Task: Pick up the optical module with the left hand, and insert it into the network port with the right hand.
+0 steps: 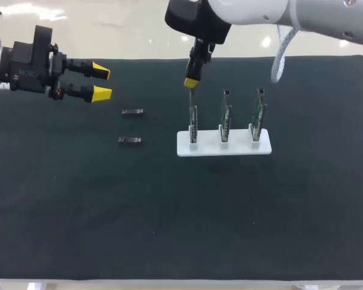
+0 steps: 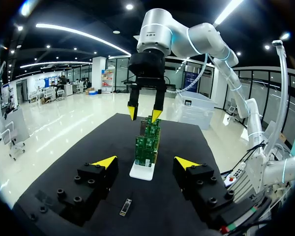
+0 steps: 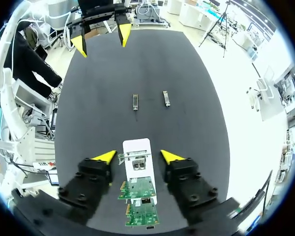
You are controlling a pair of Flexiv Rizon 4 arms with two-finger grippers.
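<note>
Jaws of the left gripper [image 1: 101,82] stand spread with nothing between them. The gripper is held clear of the dark mat [image 1: 78,205] at its rear left. Just to its right, two optical modules lie flat on the mat, apart from each other and untouched by either gripper: the rear module [image 1: 132,112] and the front module [image 1: 129,140]. Further right, the right gripper [image 1: 191,83] hangs tip-down over the leftmost circuit board [image 1: 193,118]. The wrist views show its jaws spread and empty, one finger to each side of the board's top. The network port [image 3: 136,160], a metal cage at that board's upper edge, lies between the fingers without touching them. The middle board [image 1: 225,115] and rightmost board [image 1: 259,112] stand upright beside it, all three slotted into one white stand [image 1: 239,148].
</note>
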